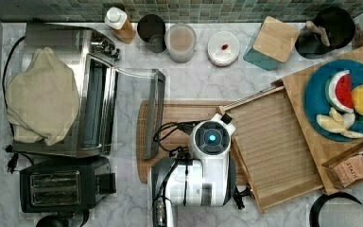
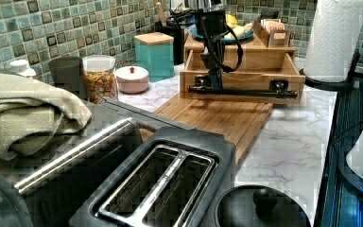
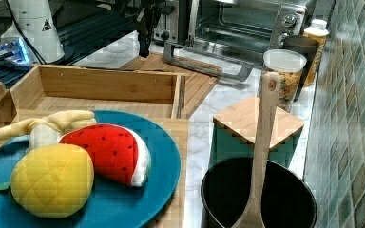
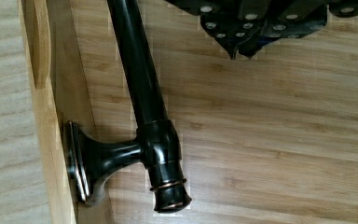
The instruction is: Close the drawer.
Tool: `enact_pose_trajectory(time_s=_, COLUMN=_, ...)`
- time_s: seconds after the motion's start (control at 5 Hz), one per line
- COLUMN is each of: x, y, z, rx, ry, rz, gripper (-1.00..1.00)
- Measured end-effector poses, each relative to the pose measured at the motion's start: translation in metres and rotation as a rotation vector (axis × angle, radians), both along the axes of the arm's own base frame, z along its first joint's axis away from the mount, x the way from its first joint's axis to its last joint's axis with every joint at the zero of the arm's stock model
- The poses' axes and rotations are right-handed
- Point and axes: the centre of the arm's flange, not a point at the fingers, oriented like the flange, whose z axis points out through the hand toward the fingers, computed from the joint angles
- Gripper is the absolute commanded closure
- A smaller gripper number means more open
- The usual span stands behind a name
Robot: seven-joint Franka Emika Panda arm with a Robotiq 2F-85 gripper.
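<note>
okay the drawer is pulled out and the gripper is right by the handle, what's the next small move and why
Probably a short push against the handle, driving the drawer back under the shelf holding the plate. The drawer stands well out, its ribbed floor bare in the top view. In the left view the gripper hangs just in front of the handle, near its left end, so pushing straight may matter to avoid skewing the drawer.

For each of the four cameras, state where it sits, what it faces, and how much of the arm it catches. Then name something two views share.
Top view: overhead, looking straight down on the counter; the arm's white wrist sits beside the open drawer.
Left view: low by the toaster, facing the drawer's black handle, arm above it.
Right view: behind the blue plate, facing the toaster oven.
Wrist view: on the arm, close on the handle, gripper at the edge.
Shared: the handle, in the left and wrist views.
</note>
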Motion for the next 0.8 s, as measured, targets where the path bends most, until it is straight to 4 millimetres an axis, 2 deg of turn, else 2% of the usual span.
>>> enact_pose_trajectory(time_s=0.4, x=-0.023, y=0.0, z=-0.019, rx=0.017, ry=0.043, rz=0.112, gripper=1.0)
enact_pose_trajectory(time_s=0.6, x=-0.038, y=-0.002, z=-0.021, rx=0.007, ry=0.053, rz=0.177, gripper=1.0)
enact_pose_trajectory(time_s=0.8, x=-0.045, y=-0.007, z=-0.023, rx=0.005, ry=0.045, rz=0.191, gripper=1.0)
